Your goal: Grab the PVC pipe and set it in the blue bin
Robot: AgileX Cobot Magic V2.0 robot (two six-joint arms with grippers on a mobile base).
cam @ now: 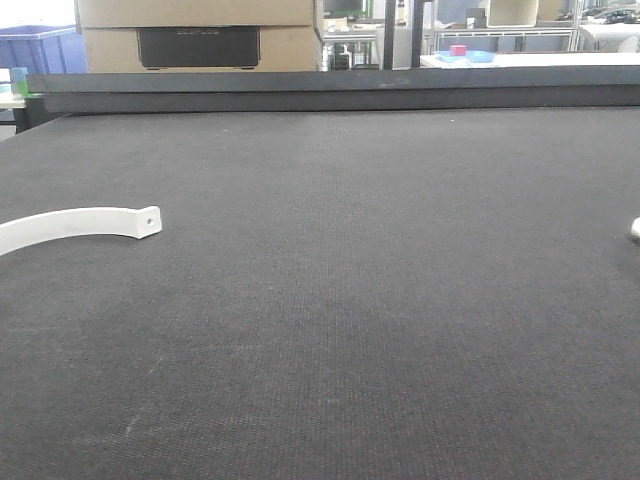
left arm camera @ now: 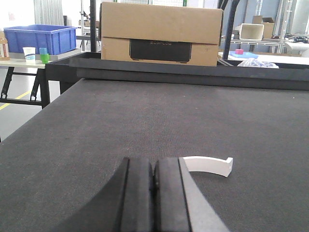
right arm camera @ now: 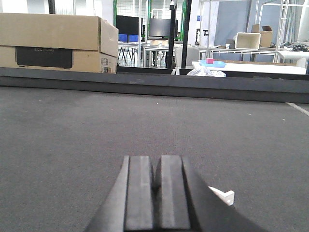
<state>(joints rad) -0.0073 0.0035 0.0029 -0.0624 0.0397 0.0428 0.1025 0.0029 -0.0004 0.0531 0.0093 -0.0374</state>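
White plastic lay untouched on the black table in the front view. The curved pipe rested flat at the left edge, with no arm in sight. The blue bin stood well beyond the table's far left corner. I judged the task not yet begun, with grasp, carry and drop all left to do.

From the left wrist, the left fingers were pressed together with nothing between them. They sat low over the table and pointed towards the cardboard box at the far side. The pipe lay just beside them, to the right and a little ahead. The bin sat on a separate stand off to the far left.

From the right wrist, the right fingers were closed too, with barely a sliver between the tips, and they held nothing. They were also low and level, facing the far rim. A small white piece peeked out just to their right, but I couldn't tell what it was.
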